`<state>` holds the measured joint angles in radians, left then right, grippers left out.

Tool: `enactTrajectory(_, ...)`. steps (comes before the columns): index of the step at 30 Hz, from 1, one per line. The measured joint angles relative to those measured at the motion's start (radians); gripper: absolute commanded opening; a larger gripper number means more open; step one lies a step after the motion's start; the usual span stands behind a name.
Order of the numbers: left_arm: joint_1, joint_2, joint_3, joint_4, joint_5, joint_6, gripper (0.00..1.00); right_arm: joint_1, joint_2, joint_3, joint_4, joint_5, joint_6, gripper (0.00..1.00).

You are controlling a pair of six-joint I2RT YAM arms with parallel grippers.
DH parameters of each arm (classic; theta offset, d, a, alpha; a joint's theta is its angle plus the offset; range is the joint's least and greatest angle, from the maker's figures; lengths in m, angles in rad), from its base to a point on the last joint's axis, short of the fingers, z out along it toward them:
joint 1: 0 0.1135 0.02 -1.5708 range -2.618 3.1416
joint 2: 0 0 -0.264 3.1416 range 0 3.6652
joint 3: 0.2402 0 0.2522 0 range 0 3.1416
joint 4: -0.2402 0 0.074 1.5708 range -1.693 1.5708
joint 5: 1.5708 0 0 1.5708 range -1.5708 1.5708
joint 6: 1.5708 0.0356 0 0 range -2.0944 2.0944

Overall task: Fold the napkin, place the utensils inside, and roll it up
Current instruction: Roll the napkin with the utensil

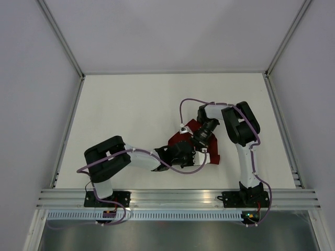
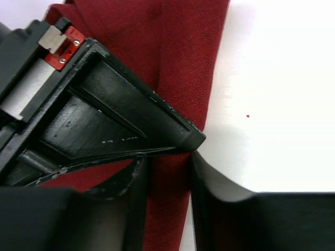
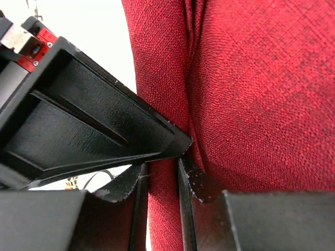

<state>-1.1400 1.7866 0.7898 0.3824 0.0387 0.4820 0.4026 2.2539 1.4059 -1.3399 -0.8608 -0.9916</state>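
Note:
The dark red napkin (image 1: 213, 156) lies spread out near the table's middle right, mostly covered by both grippers. My left gripper (image 1: 184, 152) reaches in from the left. In the left wrist view its fingers (image 2: 140, 194) press on either side of a strip of the napkin (image 2: 178, 63), so my left gripper (image 2: 168, 159) is shut on it. My right gripper (image 1: 202, 139) comes down from the far right. In the right wrist view the right gripper (image 3: 163, 166) is shut on a fold of the napkin (image 3: 251, 94). The utensils are hidden.
The white table (image 1: 131, 110) is fenced by aluminium rails at the left (image 1: 67, 130) and right (image 1: 282, 130). A metal rail (image 1: 172, 197) runs along the near edge, where the arm bases stand. White walls enclose the back.

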Motion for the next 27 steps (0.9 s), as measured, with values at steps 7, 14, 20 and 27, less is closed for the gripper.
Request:
enactTrajectory(7,0.037,0.031,0.085,-0.116,0.104,-0.036,0.03,-0.022,-0.003,-0.005,-0.002,0.006,0.002,0.37)
enactTrajectory(14,0.086,0.044,0.105,-0.130,0.206,-0.082,0.02,-0.029,-0.092,-0.047,0.047,0.016,0.037,0.58)
enactTrajectory(20,0.130,0.069,0.149,-0.180,0.301,-0.115,0.02,-0.073,-0.229,-0.082,0.218,0.078,0.098,0.63)
enactTrajectory(27,0.214,0.118,0.228,-0.267,0.480,-0.180,0.02,-0.207,-0.409,-0.140,0.451,0.116,0.232,0.63)
